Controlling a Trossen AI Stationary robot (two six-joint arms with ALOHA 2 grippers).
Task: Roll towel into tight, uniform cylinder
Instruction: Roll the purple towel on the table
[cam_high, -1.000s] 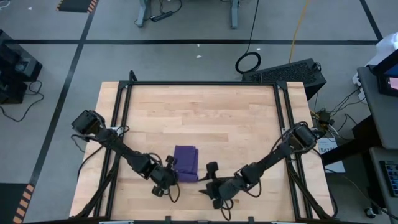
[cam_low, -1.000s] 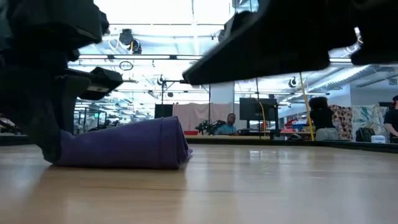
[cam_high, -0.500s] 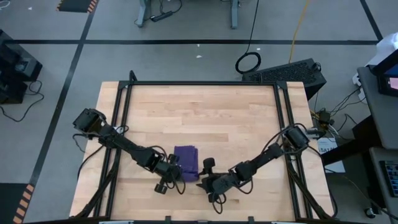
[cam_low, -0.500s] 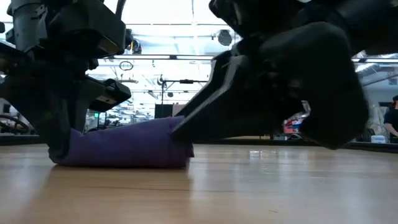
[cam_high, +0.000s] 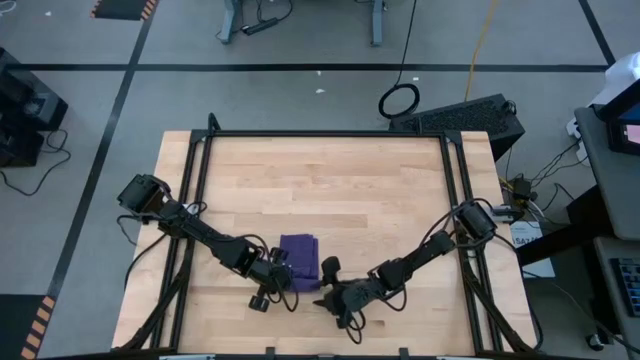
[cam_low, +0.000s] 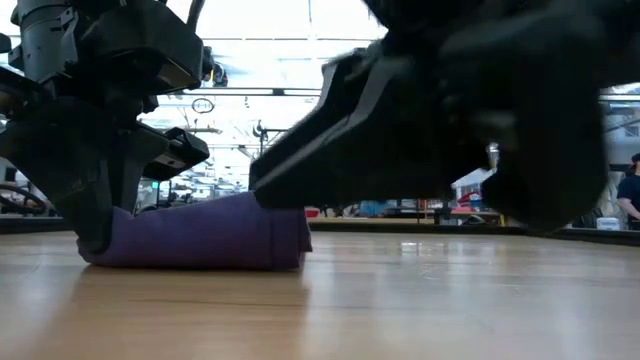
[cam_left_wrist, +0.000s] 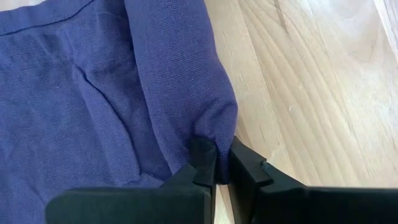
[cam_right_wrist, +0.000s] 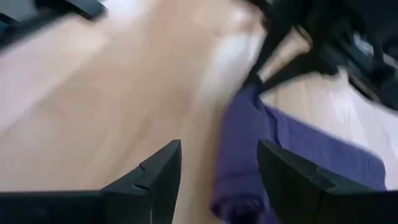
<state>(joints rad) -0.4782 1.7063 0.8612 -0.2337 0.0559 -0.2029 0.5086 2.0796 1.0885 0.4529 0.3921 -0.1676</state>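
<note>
Overhead, table-level, two close wrist views

A: Where is the left gripper (cam_left_wrist: 217, 163)?
B: Low at the near side of the table, its arm stretched in from the left edge, fingers (cam_left_wrist: 204, 158) nearly together, pinching a fold of the towel (cam_high: 299, 262).

A: And the right gripper (cam_right_wrist: 219, 163)?
B: Reached in from the right side, fingers spread wide, holding nothing, just beside the towel's right edge.

The towel (cam_left_wrist: 93, 93) is soft, finely woven matt purple cloth, creased where the left tool (cam_left_wrist: 222, 163) pinches it. That tool's fingers look matt dark plastic. Beside the towel, the worktop (cam_left_wrist: 311, 93) is pale, smooth-grained wood.
</note>
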